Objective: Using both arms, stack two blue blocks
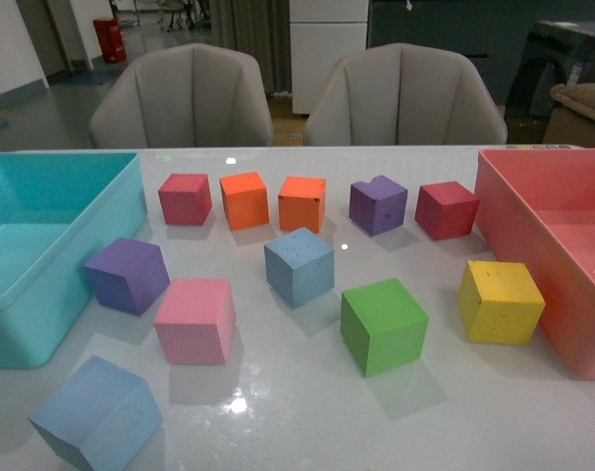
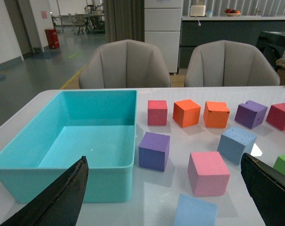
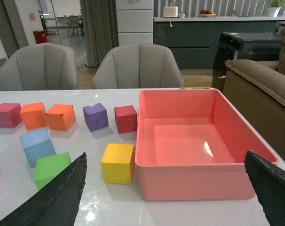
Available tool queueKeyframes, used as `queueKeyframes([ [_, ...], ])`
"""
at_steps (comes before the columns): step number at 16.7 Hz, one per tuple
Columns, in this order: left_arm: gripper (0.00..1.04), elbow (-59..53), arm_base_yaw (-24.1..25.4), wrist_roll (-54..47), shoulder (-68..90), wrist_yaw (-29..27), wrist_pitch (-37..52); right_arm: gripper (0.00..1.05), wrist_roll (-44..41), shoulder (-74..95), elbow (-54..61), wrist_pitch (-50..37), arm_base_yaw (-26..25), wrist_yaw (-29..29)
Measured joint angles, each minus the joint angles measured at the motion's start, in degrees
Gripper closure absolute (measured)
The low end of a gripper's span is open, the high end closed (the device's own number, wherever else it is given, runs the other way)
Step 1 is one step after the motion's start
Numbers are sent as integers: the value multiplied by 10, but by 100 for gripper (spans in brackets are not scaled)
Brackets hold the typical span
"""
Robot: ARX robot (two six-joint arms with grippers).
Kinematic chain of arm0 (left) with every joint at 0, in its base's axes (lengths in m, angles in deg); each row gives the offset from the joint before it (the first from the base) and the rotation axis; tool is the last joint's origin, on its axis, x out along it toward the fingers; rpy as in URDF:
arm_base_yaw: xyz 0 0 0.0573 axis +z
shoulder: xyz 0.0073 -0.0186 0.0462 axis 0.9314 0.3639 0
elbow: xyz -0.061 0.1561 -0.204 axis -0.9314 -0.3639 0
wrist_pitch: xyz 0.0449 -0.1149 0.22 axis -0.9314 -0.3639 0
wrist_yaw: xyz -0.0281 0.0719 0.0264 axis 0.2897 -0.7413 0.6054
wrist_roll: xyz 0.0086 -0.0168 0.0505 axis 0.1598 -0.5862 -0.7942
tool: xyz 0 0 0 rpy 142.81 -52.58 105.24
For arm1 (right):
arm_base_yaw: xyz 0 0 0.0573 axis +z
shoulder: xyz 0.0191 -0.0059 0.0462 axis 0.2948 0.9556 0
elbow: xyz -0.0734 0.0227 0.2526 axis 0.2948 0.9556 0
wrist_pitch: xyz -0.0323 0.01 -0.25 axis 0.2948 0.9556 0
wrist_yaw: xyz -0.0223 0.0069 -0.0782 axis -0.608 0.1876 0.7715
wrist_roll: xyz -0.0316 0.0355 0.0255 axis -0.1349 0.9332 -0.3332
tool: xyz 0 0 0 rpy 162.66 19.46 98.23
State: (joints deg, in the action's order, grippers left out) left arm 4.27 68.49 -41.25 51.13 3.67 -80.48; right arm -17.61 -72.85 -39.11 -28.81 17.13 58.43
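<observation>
One sky-blue block (image 1: 298, 265) sits mid-table; it also shows in the left wrist view (image 2: 236, 143) and the right wrist view (image 3: 36, 146). The other blue block (image 1: 97, 416) lies at the front left, tilted, and shows low in the left wrist view (image 2: 195, 212). Neither arm shows in the front view. My left gripper (image 2: 166, 200) is open, its black fingertips (image 2: 62, 197) wide apart above this near blue block. My right gripper (image 3: 170, 197) is open and empty, its fingertips (image 3: 58, 195) spread before the pink bin and the yellow cube.
A turquoise bin (image 1: 42, 245) stands left, a pink bin (image 1: 553, 235) right. Between them sit purple (image 1: 127, 275), pink (image 1: 194, 320), green (image 1: 383, 325), yellow (image 1: 500, 301), red (image 1: 185, 198), two orange (image 1: 244, 200), purple (image 1: 377, 204) and dark red (image 1: 445, 209) cubes.
</observation>
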Motion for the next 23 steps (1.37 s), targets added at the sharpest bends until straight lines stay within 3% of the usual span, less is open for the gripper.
queueKeyframes([
  [2, 7, 10, 4, 3, 7, 10, -38, 7, 0, 0, 0, 0, 0, 0],
  [3, 7, 52, 1, 7, 66, 32, -132, 6, 0, 0, 0, 0, 0, -1],
  [4, 7, 79, -6, 10, 109, 33, -160, 6, 0, 0, 0, 0, 0, 0],
  [8, 7, 94, -42, 6, 246, 28, -15, 6, 0, 0, 0, 0, 0, 0],
  [13, 7, 167, -59, -45, 637, 70, 251, 6, 0, 0, 0, 0, 0, 0],
  [16, 7, 198, -49, -58, 803, 108, 273, 6, 0, 0, 0, 0, 0, 0],
  [23, 7, 231, -30, -77, 899, 154, 274, 6, 0, 0, 0, 0, 0, 0],
])
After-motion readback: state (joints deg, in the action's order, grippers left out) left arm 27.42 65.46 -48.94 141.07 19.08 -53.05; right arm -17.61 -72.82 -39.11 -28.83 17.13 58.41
